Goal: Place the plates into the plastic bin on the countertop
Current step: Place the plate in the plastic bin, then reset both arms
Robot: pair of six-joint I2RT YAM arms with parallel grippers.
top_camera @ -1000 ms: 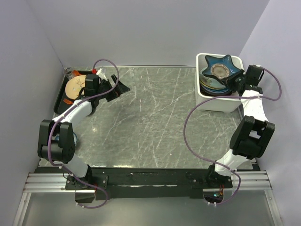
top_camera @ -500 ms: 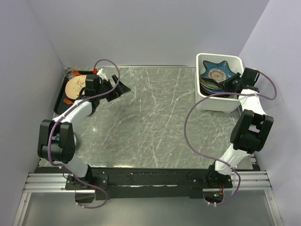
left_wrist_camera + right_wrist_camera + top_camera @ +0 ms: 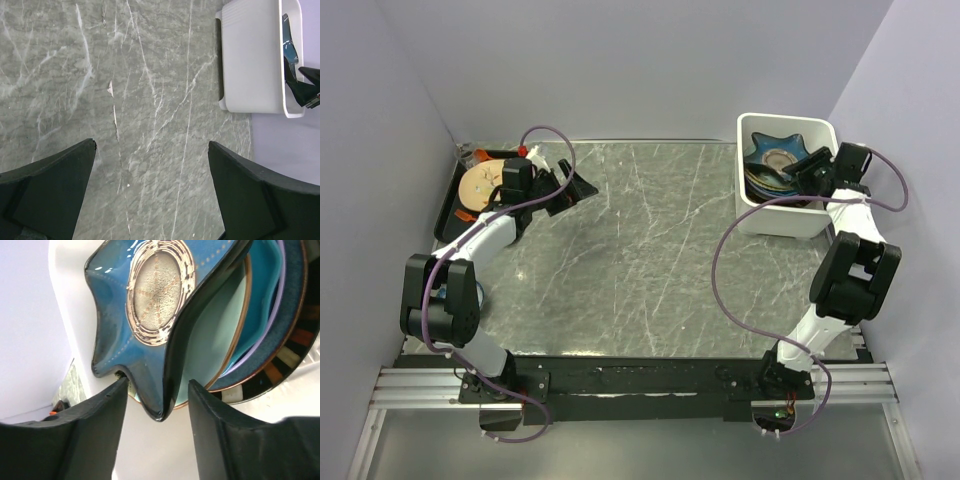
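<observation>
Grey veined countertop (image 3: 650, 250) is carrying one white plastic bin (image 3: 775, 222) in its far right corner. Inside the bin, a blue star-shaped plate (image 3: 150, 295) is lying tilted on what look like four round plates. The right gripper (image 3: 156, 390) is straddling one star point, jaws parted with a gap either side. A sideways exit risks a finger hooking that point and dragging the plate up. Well left of the bin, the left gripper (image 3: 151, 145) is hovering wide open and empty beside one black tray (image 3: 448, 205) holding at least one cream-orange plate (image 3: 480, 185).
</observation>
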